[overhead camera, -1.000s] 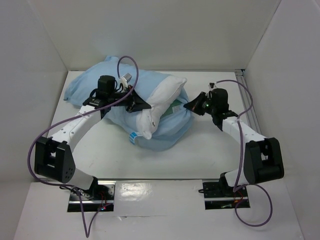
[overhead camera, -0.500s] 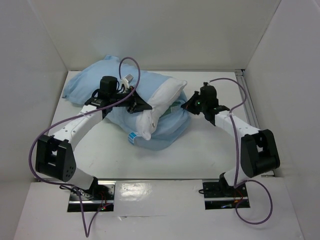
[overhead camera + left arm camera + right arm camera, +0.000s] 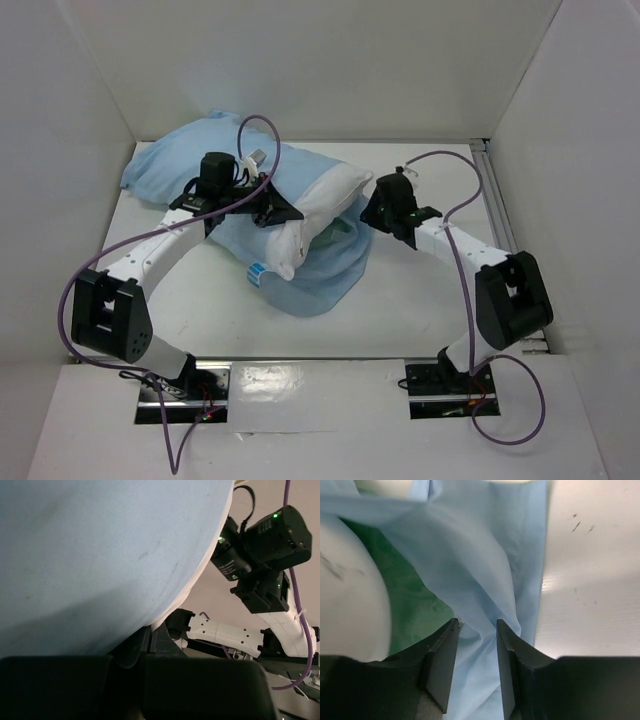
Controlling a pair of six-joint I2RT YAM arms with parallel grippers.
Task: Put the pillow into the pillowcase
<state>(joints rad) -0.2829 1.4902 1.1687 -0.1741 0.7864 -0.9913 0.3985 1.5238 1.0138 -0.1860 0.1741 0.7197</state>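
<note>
- Nearest the lens in the right wrist view, the right tool (image 3: 476,647) stands part open. A fold of the pillowcase (image 3: 485,560) runs through the gap, but the fingers do not look pressed onto it.
- At the bottom of the left wrist view, the left tool (image 3: 145,647) is closed. Pale blue cloth is drawn down between its fingers, so it seems to have the pillowcase pinched, though the pinch itself sits in shadow.
- In the middle of the top view, the pillow (image 3: 325,198) shows as a white band between blue folds, its white end held up off the tabletop by the left tool. Its label (image 3: 257,272) is at the lower left end.
- The step in hand looks like working the case's mouth over the exposed white end.
  - The right tool should probably settle on one layer at the hem and close fully before pulling.
  - The left tool would best hold its side taut meanwhile.
  - Lifting the cloth over the corner should go better than dragging it.
- A green patch (image 3: 415,597) shows beside the pillow. It may be the case's inner face; I cannot tell.
- Farther off, at the upper left of the top view, the case is bunched up. How much pillow it covers is hidden.
</note>
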